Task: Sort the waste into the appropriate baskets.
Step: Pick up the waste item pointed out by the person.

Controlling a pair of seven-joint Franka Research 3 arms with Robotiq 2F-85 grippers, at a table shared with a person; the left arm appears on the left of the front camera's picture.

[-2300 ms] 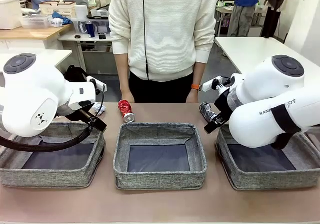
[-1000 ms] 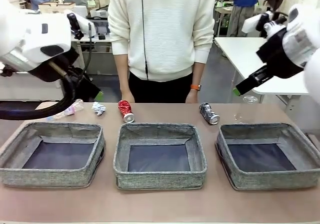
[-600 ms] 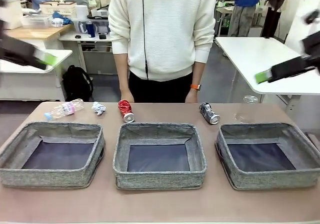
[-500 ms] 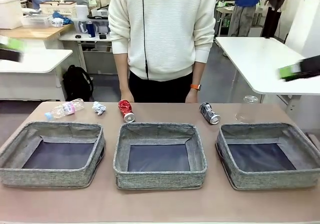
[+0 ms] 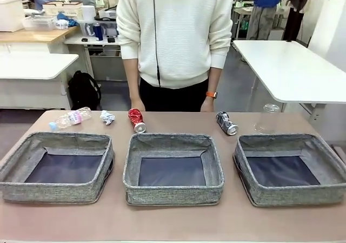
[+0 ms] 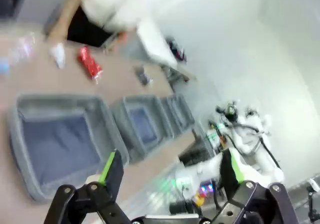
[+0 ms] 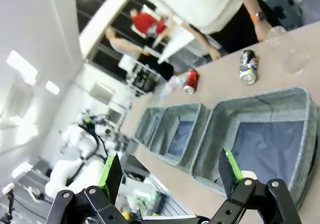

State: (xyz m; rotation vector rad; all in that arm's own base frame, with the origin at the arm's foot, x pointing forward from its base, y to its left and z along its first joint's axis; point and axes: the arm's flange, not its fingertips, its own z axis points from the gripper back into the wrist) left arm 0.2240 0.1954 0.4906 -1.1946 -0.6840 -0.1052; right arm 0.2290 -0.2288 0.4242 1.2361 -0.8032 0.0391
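Can [image 5: 135, 119], crushed, likely light and slippery: take it across its middle; your left pincer [image 6: 171, 164] and right pincer [image 7: 170, 165] gape empty.

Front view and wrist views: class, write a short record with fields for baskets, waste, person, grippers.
Baskets: three in a row: left basket, middle basket, right basket, all empty.
Waste: on the table beyond the baskets: blue-capped bottle, paper wad, red can, dark can, clear bottle.
Person: at the far side, hands at the table edge.
Grippers: left gripper and right gripper open, holding nothing.
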